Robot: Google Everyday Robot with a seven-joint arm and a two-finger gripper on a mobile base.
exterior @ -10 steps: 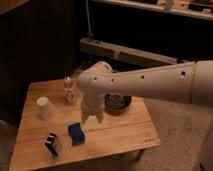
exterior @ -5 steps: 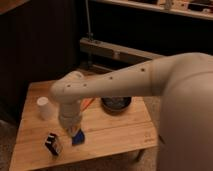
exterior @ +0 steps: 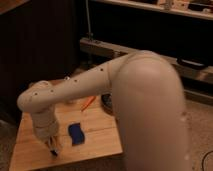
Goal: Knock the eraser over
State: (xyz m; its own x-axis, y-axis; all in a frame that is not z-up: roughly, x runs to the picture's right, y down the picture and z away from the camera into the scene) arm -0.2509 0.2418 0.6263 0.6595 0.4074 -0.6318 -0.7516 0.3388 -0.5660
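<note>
The robot's white arm [exterior: 100, 85] sweeps across the view from a large rounded joint on the right down to the near left part of the wooden bench [exterior: 95, 137]. The gripper [exterior: 52, 148] hangs at its end, over the bench near the front left edge, its tip well above the surface; whether it is open or closed cannot be told. Just right of it lies a blue pad [exterior: 76, 134], flat on the wood. An orange stick-like thing [exterior: 88, 102] lies farther back, beside a dark round thing [exterior: 106, 101] mostly hidden behind the arm. The eraser cannot be seen; the arm and gripper cover the near left of the bench.
</note>
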